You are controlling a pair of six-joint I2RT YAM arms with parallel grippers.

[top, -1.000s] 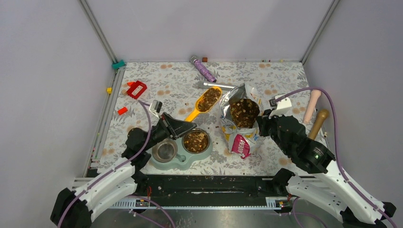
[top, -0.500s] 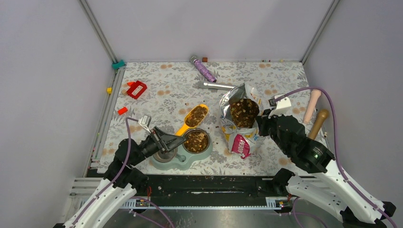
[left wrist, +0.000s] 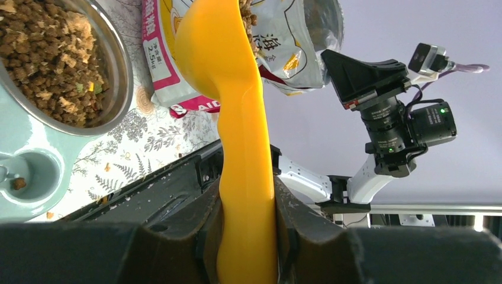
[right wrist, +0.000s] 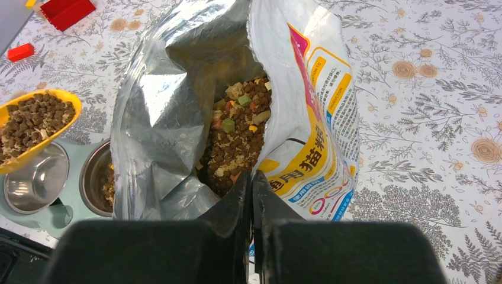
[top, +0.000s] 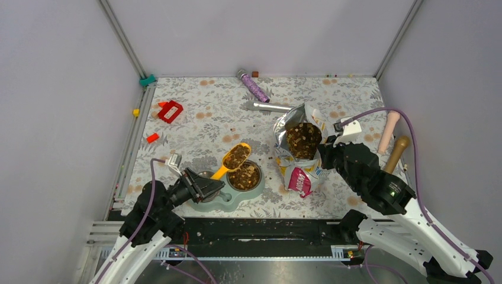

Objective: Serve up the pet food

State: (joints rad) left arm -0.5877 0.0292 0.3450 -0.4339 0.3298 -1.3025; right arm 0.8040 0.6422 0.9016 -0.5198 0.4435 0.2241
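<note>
**Bringing a loaded scoop to the feeder**

Left gripper (left wrist: 245, 220): jaws clamped tight on the handle of the orange scoop (left wrist: 228, 71). Scoop head: heaped with pet food (right wrist: 32, 121), raised by the far edge of the feeder (top: 237, 198). Filled bowl (top: 244, 176): served. Empty bowl (right wrist: 32, 184): likely target. Right gripper (right wrist: 251, 188): jaws pinched together on the rim of the foil bag (right wrist: 308, 118), more kibble inside. Handling, judged: hold scoop level, centre over empty bowl, lower, roll wrist slowly. Stray pellets dot the surface (top: 201, 112).

The left gripper (top: 208, 184) has drawn back toward the near edge — its scoop (top: 221, 172), heaped with pet food (top: 237, 156), now hangs by the feeder (top: 235, 199).
</note>
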